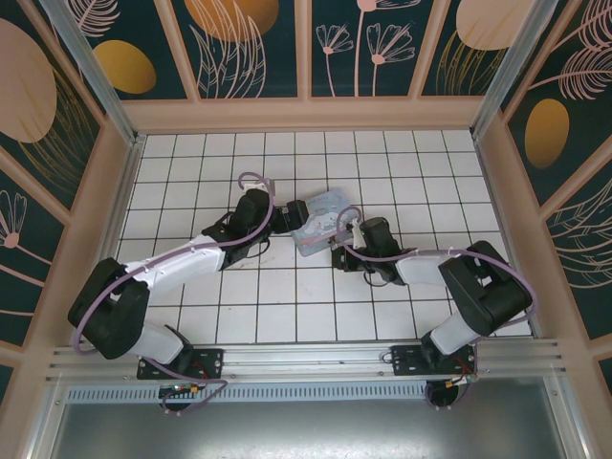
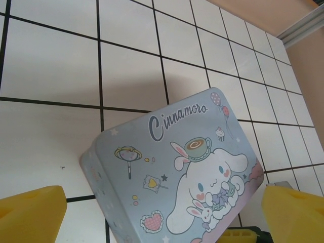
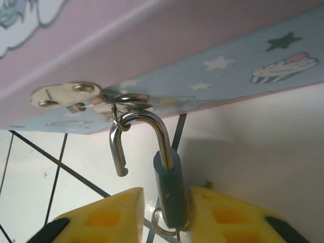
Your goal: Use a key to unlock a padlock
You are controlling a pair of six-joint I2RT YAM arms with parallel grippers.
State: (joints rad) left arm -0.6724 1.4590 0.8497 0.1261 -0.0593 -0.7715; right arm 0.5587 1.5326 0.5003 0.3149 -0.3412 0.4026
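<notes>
At mid-table on the white tile floor point(image 1: 287, 296), both arms reach inward and meet at the Cinnamoroll tin point(image 1: 323, 215).

Risks, as I judge them:
- Nothing clamps the tin. A pull from the right side would drag or tip it rather than free the lock, because the two are still linked.
- The padlock point(image 3: 169, 190) hangs from the tin's hasp ring point(image 3: 126, 98), its dark bluish body down between the yellow fingers. A push toward the tin could drive the body back up the shackle point(image 3: 152, 121) and latch it again.
- The shackle's short leg is out of the body with its notched tip free. That tip could catch on the ring if drawn out at an angle.

Pose:
- The left arm is stretched long, its gripper well above the table. The left gripper point(image 2: 163, 195) is spread wide, the tin's lid lying between and beyond the fingers, with no contact seen.
- The right arm is folded tighter, elbow outboard. The right gripper point(image 3: 166, 195) is narrow and flanks the lock body closely.
- A thin wire loop point(image 3: 161, 228) shows at the body's foot. The key itself is not made out, so I cannot tell whether the fingers pinch the lock or something under it.
</notes>
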